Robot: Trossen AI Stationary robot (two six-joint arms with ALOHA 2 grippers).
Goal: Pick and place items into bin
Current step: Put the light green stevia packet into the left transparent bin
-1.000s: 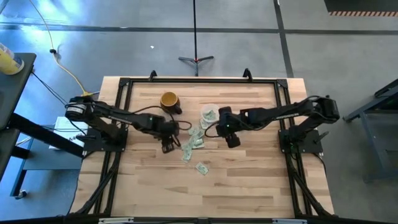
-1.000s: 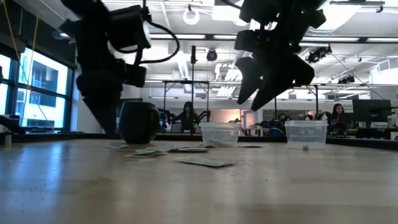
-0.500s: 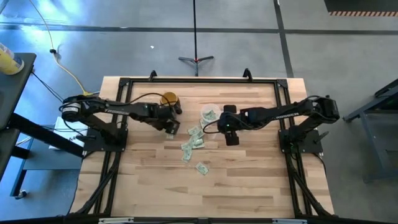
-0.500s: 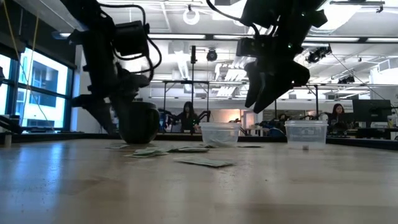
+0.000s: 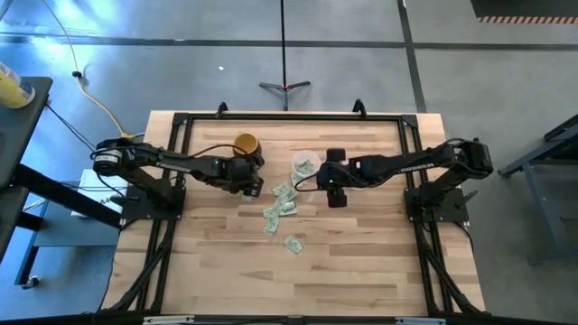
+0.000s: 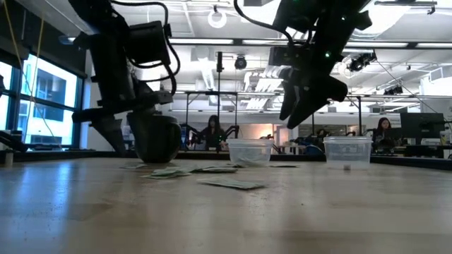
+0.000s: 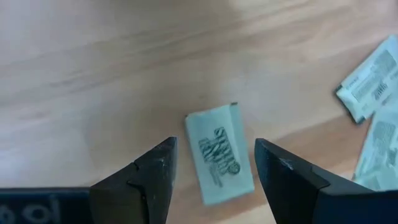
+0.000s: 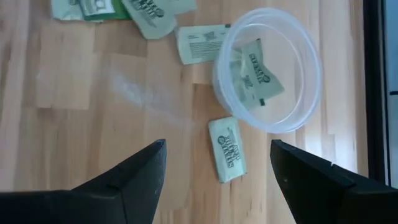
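Several pale-green-and-white slips, the items [image 5: 282, 204], lie flat on the wooden table between my two arms. The bin [image 5: 304, 164], a round clear bowl, stands beyond them with a couple of slips [image 8: 254, 76] inside it. My left gripper [image 5: 251, 184] points down beside the yellow mug [image 5: 246, 144]. It is open [image 7: 214, 149], with its fingers standing on either side of one flat slip [image 7: 219, 155] without touching it. My right gripper [image 5: 336, 193] hangs open [image 8: 217, 146] above the table near the bin, over a slip [image 8: 227, 149] lying beside the bin's wall.
The yellow mug stands just beyond my left gripper. More slips [image 8: 200, 42] lie close to the bin's rim [image 8: 271, 14]. In the low view a second clear container [image 6: 347, 151] shows to the right of the bin [image 6: 249, 152]. A black frame [image 5: 289, 117] borders the table.
My left gripper has moved toward the table's far edge, up beside the mug, and has rolled about its own pointing line, so its fingers now straddle a slip. My right gripper has moved slightly toward the table's far edge and turned slightly. No slip has moved.
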